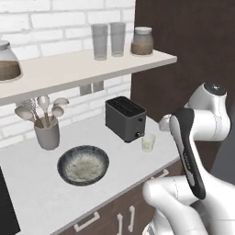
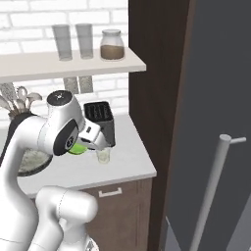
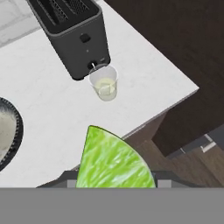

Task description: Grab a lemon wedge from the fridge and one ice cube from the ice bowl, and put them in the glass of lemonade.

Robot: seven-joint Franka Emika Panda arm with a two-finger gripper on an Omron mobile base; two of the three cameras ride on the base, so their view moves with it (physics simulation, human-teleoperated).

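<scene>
A bright yellow-green lemon wedge (image 3: 111, 162) sits between the fingers of my gripper (image 2: 81, 145), which is shut on it. The wedge (image 2: 75, 148) hangs above the counter's front edge, short of the glass of lemonade (image 3: 105, 83). That small clear glass (image 1: 148, 142) (image 2: 103, 156) stands upright right in front of the black toaster (image 1: 125, 118). The ice bowl (image 1: 83, 164), dark-rimmed and speckled whitish inside, lies to the left on the white counter (image 1: 32, 183); its rim (image 3: 13, 131) shows at the hand view's left edge. The grey fridge door (image 2: 215, 98) stands at the right.
A grey utensil cup (image 1: 47, 134) stands at the back left. On the shelf (image 1: 69, 69) above are two tall clear glasses (image 1: 108, 41) and a jar (image 1: 142, 41). A dark wooden panel (image 2: 157, 98) separates counter and fridge. The fridge's long handle (image 2: 211, 191) projects forward.
</scene>
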